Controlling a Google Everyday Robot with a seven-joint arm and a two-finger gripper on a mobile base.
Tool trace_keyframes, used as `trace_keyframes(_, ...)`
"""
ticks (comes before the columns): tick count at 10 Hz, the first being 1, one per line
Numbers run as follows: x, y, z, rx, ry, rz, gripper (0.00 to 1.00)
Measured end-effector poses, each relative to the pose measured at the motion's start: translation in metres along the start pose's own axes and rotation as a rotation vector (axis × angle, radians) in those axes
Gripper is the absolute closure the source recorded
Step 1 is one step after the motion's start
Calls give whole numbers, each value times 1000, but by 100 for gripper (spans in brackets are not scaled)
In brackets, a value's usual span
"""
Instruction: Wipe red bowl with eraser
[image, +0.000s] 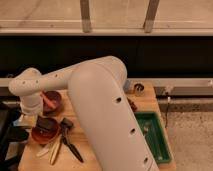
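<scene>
Gripper near left, above red bowl, jaws together, seemingly on eraser. Eraser light, stiff: pinch across narrow sides. Bowl smooth, may slide.

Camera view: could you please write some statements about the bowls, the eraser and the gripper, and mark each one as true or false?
1. The eraser is over the red bowl. True.
2. The red bowl stands in the green tray. False: it stands on the wooden table, at the left, and the tray is at the right.
3. The gripper is at the left side of the table, beside the red bowl. True.
4. The gripper is wide open. False: it is shut.
5. The purple bowl is nearer to the camera than the red bowl. False: it stands behind the red bowl.
6. The black-handled tools lie to the right of the red bowl. True.
</scene>
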Motion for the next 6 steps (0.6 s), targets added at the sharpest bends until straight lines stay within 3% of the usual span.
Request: trace_keyframes(6, 48, 26, -14, -21, 23, 48, 100)
